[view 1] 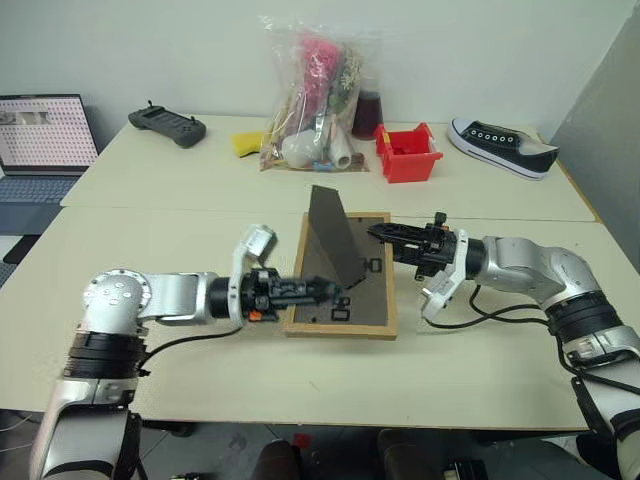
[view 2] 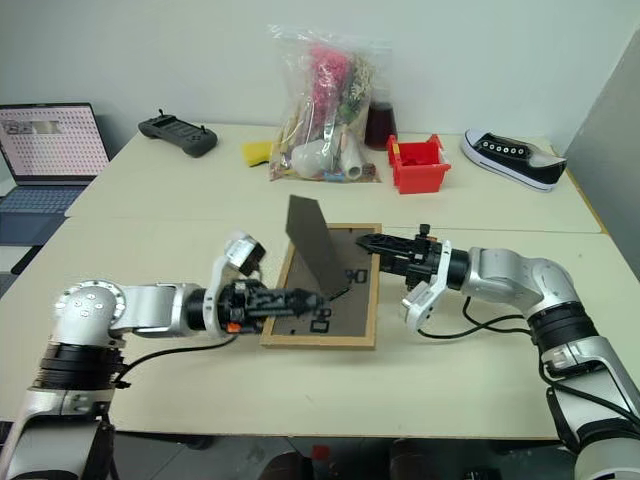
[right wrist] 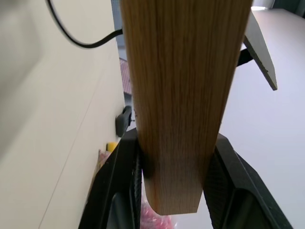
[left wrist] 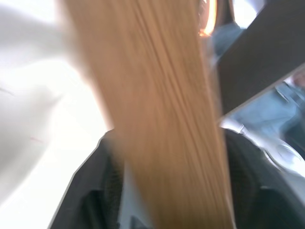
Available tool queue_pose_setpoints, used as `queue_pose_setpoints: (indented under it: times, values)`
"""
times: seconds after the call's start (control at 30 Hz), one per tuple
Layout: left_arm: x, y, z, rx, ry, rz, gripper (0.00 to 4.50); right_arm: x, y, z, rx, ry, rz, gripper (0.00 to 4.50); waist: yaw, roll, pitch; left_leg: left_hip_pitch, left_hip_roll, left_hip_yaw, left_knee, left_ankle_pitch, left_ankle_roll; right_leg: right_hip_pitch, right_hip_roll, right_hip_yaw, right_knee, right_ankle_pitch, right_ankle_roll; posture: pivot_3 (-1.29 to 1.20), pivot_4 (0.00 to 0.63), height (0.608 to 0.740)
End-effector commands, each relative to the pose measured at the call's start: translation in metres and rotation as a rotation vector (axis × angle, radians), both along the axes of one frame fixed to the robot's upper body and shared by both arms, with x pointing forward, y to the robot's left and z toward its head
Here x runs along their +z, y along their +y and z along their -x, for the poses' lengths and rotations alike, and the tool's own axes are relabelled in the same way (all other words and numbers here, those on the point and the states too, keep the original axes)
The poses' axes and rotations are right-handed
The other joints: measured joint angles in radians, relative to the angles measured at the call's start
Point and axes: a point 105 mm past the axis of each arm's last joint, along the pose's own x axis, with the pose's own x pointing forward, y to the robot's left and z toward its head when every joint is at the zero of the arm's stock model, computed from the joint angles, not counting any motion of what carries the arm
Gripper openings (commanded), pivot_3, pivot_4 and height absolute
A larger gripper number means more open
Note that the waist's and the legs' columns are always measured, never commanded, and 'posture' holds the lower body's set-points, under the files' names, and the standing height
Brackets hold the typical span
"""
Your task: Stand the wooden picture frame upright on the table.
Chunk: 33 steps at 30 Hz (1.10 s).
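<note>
1. gripping the right-hand edge of the wooden picture frame (view 1: 340, 290), the right gripper (view 1: 385, 235) has its two black fingers (right wrist: 119, 191) closed onto the light-wood rail, one on each side; the right wrist view shows the rail running up between them with no gap.
2. the right gripper reaches in level from the right, meeting the frame near its far right corner.
3. the left gripper (view 1: 322, 291) comes in level from the left, its tips over the near part of the dark back board.
4. in the left wrist view the wood rail passes between the left gripper's fingers (left wrist: 88, 195) with space on both sides, so these fingers are parted and not clamped; whether either one touches the frame i cannot tell.
5. the frame is held face down above the table (view 1: 200, 380), dark brown back upward, its near edge toward the robot.
6. the fold-out stand (view 1: 335, 235) rises steeply from the back board, tilted, its free end pointing up and away.
7. the frame is between the two grippers, above the middle of the front table.
8. well behind it, on the far table, rest a red bin (view 1: 407, 152), a clear bag of items (view 1: 312, 100), a black-and-white sneaker (view 1: 502, 146), a black controller (view 1: 167, 124) and a laptop (view 1: 40, 140).
</note>
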Motion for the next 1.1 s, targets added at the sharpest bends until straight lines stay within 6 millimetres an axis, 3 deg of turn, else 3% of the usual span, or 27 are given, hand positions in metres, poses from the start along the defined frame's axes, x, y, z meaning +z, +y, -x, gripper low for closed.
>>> queue_pose_setpoints:
  times: [0.03, 0.13, 0.23, 0.3, 0.4, 0.53, 0.73, 0.9, 0.93, 1.1]
  values:
    - [0.025, 0.017, -0.013, 0.161, -0.145, -0.008, 3.88, 0.009, -0.006, -0.005, -0.022, 0.171, -0.143, 1.32, 0.0, 0.0, 0.0, 0.0, 0.0, 0.0, 0.0, 0.0, 0.0, 0.0, 0.0, 0.0, 0.0, 0.0, 0.0, 0.0, 0.15, 0.74]
    - [0.028, 0.019, -0.011, 0.206, -0.195, -0.028, 4.47, 0.007, -0.004, -0.007, -0.033, 0.272, -0.166, 1.31, 0.0, 0.0, 0.0, 0.0, 0.001, 0.0, 0.0, 0.0, 0.0, 0.001, -0.001, 0.0, 0.0, 0.0, 0.0, 0.0, 0.15, 0.74]
    - [0.014, 0.022, -0.006, 0.34, -0.489, -0.372, 4.5, -0.005, 0.014, -0.021, -0.039, 0.84, -0.323, 1.31, -0.005, -0.002, 0.0, 0.0, 0.001, 0.0, -0.001, 0.0, 0.0, 0.001, -0.001, -0.001, -0.001, 0.0, 0.0, 0.0, 0.15, 0.74]
    - [0.012, 0.025, -0.007, 0.401, -0.678, -0.521, 4.5, -0.009, 0.026, -0.024, -0.003, 1.046, -0.352, 1.31, -0.007, 0.0, 0.001, 0.001, 0.004, -0.001, -0.002, 0.0, 0.0, 0.002, 0.001, -0.001, -0.002, 0.0, 0.0, 0.0, 0.15, 0.74]
    - [0.014, 0.026, -0.009, 0.48, -0.812, -0.565, 4.5, -0.02, 0.04, -0.03, 0.027, 1.345, -0.392, 1.31, -0.001, 0.006, 0.001, 0.002, 0.002, 0.002, -0.002, 0.0, -0.001, 0.001, 0.0, 0.001, 0.0, 0.001, -0.001, 0.0, 0.15, 0.74]
    - [0.007, 0.027, -0.008, 0.522, -0.895, -0.611, 4.5, -0.047, 0.044, -0.04, 0.015, 1.656, -0.412, 1.31, 0.015, 0.003, 0.002, 0.001, 0.002, 0.002, -0.001, 0.0, 0.0, 0.001, 0.002, 0.0, -0.001, 0.001, -0.001, 0.0, 0.15, 0.74]
    - [-0.007, 0.031, -0.003, 0.516, -0.886, -0.632, 4.5, -0.081, 0.039, -0.048, -0.083, 1.788, -0.387, 1.31, 0.028, 0.003, 0.002, 0.0, 0.001, 0.003, -0.002, -0.003, 0.004, -0.001, 0.001, 0.001, -0.004, 0.001, -0.001, 0.0, 0.15, 0.74]
    - [-0.013, 0.033, -0.002, 0.503, -0.876, -0.639, 4.5, -0.083, 0.038, -0.054, -0.098, 1.825, -0.425, 1.31, 0.024, 0.003, 0.002, 0.0, 0.002, 0.003, -0.002, -0.003, 0.004, -0.001, 0.002, 0.001, -0.002, 0.001, -0.001, 0.0, 0.15, 0.74]
    - [-0.015, 0.033, -0.002, 0.5, -0.872, -0.639, 4.5, -0.082, 0.039, -0.054, -0.095, 1.833, -0.428, 1.86, 0.024, 0.003, 0.002, 0.001, 0.002, 0.003, -0.002, -0.003, 0.005, -0.001, 0.002, 0.001, -0.002, 0.001, -0.001, 0.0, 0.15, 0.74]
    - [-0.016, 0.035, -0.006, 0.493, -0.866, -0.635, 4.5, -0.081, 0.031, -0.051, -0.109, 1.81, -0.416, 2.83, 0.024, 0.003, 0.002, 0.0, 0.002, 0.003, -0.002, -0.003, 0.005, 0.0, 0.002, 0.001, -0.002, 0.001, -0.001, 0.0, 0.15, 0.74]
